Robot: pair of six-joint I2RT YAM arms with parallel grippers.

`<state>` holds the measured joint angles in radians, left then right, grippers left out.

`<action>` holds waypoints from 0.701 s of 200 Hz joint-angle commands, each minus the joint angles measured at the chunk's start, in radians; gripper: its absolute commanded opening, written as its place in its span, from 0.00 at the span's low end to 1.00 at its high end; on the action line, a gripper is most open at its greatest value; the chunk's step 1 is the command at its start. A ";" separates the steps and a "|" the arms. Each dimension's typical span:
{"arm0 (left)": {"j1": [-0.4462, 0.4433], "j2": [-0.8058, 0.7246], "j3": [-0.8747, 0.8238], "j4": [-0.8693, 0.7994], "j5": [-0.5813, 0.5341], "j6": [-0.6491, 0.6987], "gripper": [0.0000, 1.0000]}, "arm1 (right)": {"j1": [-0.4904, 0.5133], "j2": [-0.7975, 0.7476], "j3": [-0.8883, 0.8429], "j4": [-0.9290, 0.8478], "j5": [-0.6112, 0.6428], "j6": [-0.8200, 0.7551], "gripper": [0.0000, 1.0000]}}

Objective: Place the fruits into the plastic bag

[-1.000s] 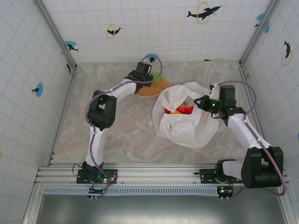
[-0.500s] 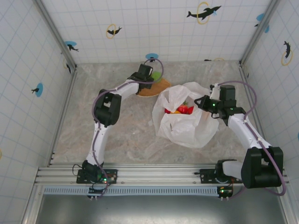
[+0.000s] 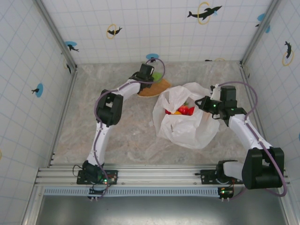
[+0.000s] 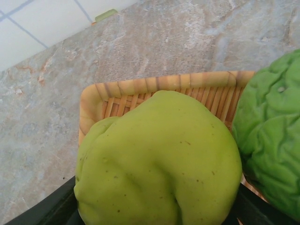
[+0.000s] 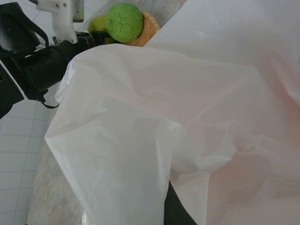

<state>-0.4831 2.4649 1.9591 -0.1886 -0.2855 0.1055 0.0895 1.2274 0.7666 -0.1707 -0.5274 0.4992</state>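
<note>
Left claw (image 3: pixel 156 76) at plate (image 3: pixel 151 90) rim — plastic bag (image 3: pixel 187 129) just beside

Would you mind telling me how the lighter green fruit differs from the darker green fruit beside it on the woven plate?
Colour: the lighter green fruit is yellow-green; the darker green fruit is a deeper green. Surface: the lighter one is smooth with soft dents, the darker one finely crinkled. Both rest on the woven plate, outside the plastic bag.
</note>
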 commanded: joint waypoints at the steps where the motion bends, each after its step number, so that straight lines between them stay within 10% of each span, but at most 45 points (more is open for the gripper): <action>1: 0.009 0.006 0.028 -0.032 -0.001 0.004 0.56 | -0.007 0.006 0.030 -0.001 -0.006 -0.013 0.04; 140: 0.005 -0.487 -0.432 0.064 0.042 -0.119 0.45 | -0.006 0.006 0.016 0.021 -0.008 -0.005 0.04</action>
<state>-0.4831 2.1231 1.6352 -0.1741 -0.2661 0.0433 0.0898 1.2274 0.7666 -0.1692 -0.5274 0.4976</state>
